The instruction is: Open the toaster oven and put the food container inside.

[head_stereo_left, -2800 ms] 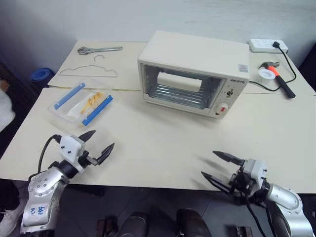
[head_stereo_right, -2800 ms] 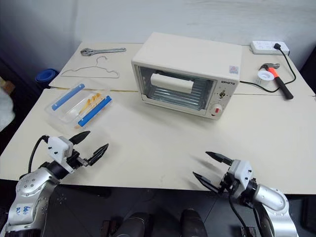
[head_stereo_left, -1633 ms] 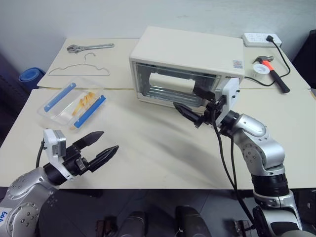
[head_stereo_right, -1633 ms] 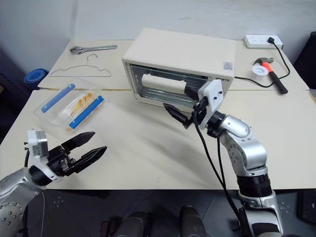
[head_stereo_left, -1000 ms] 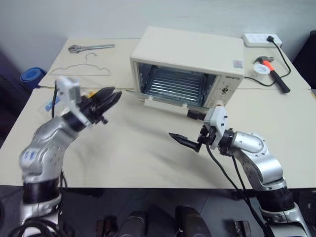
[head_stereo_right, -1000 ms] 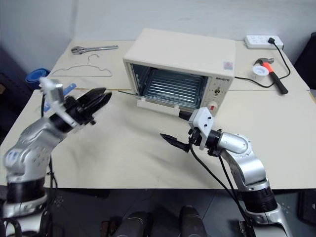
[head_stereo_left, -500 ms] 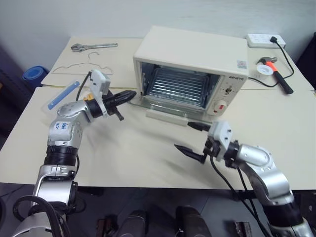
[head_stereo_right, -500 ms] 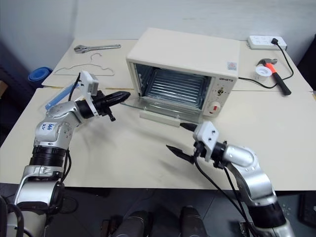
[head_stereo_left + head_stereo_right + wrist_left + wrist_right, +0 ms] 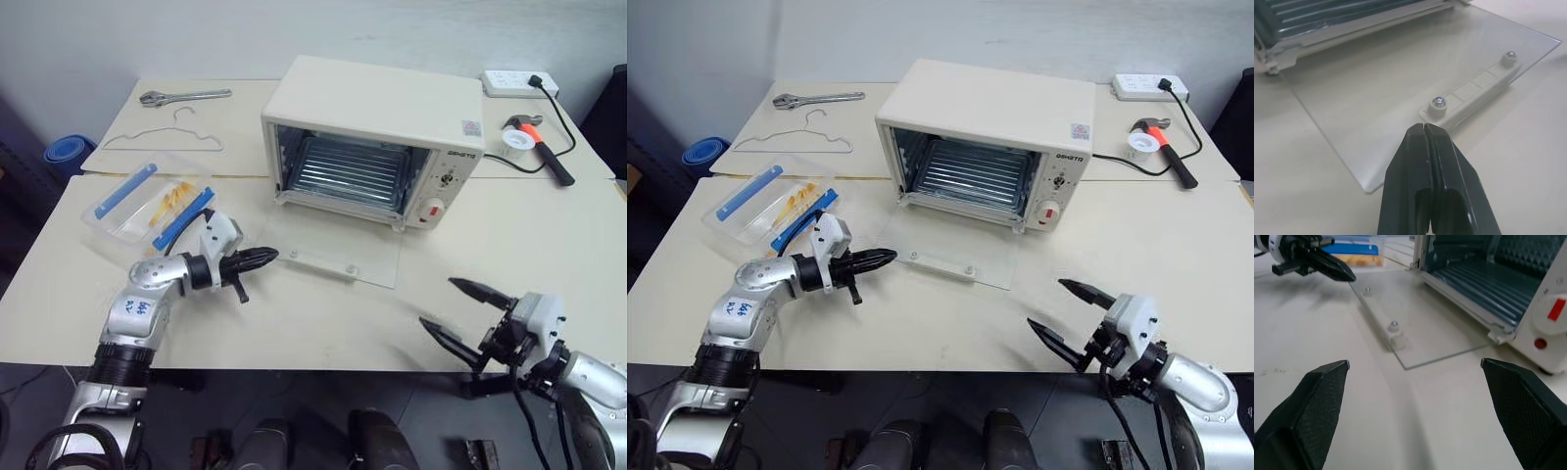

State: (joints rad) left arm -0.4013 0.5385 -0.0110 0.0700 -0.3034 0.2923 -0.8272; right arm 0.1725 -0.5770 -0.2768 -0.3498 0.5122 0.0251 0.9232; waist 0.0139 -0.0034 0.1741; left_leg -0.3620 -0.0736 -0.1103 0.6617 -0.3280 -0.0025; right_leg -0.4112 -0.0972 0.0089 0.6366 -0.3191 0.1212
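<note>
While the toaster oven [image 9: 377, 147] is standing with its glass door [image 9: 328, 252] dropped flat onto the table [image 9: 294, 323], the opening step is being judged as done, and the fetching of the food container [image 9: 149, 204] is being taken as the step in hand. The container is being left on the table's left side, well apart from the oven's mouth, with its blue clips and yellow food strips showing through the clear lid. The left gripper [image 9: 266, 257] is being held clenched and empty, its tips just beside the door's near left corner. The right gripper [image 9: 470, 313] is being held wide apart, grasping nothing, low near the table's front edge on the right. Next, the left claw is probably being called on to release, to be swung back left to the container, and to be closed across one of its edges, so that the box can be carried over the lowered door onto the metal rack [image 9: 351, 171].
</note>
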